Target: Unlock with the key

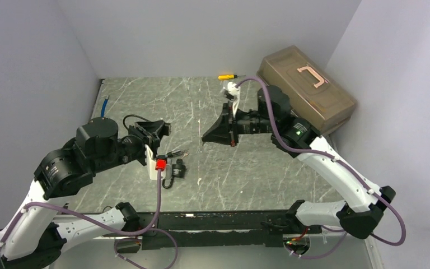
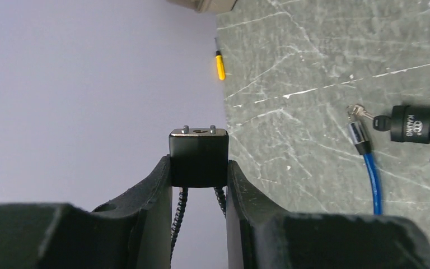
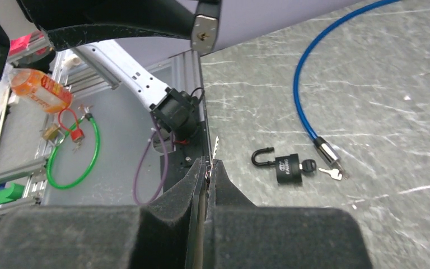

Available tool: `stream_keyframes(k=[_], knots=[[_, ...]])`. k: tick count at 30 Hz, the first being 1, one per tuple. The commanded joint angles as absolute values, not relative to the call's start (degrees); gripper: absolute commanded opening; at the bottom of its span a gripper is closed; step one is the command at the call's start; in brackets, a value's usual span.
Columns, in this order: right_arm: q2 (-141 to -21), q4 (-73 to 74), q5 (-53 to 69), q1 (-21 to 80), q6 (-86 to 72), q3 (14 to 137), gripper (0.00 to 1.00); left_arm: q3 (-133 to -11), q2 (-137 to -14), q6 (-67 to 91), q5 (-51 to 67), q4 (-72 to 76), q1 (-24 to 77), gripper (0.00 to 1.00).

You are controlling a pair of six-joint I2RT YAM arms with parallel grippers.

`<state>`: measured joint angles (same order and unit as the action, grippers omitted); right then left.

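Left fingers [image 2: 151, 196] clenched on the padlock [image 2: 199, 154], held above the table [image 1: 246, 174] left of centre | right fingers [image 3: 193, 185] pinched the key [image 3: 216, 147], tip out, apart from it | likely best: square blade to keyway [image 2: 200, 131], feed slowly.

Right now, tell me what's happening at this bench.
The left gripper holds a small black lock body off the grey marbled table. The right gripper pinches a thin silver key, aimed toward that lock but not yet in it. A second black padlock lies on the table, shackle open, key inserted.
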<state>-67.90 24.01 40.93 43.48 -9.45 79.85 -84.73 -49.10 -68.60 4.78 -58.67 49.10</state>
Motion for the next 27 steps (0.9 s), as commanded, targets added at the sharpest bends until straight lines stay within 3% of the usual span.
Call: stream_keyframes(k=[1, 9, 27], knots=[[-71.5, 25.2, 37.8, 47.1, -8.5, 84.4, 0.0, -87.3, -51.1, -72.6, 1.4, -57.6, 49.3, 0.0], [-76.5, 28.6, 33.3, 52.9, -6.3, 90.4, 0.0, -81.0, -47.4, -75.8, 1.7, -54.7, 49.2, 0.0], [-75.7, 18.6, 34.2, 53.3, -13.5, 88.0, 0.0, -78.9, -45.5, -75.8, 7.9, -50.7, 49.3, 0.0]])
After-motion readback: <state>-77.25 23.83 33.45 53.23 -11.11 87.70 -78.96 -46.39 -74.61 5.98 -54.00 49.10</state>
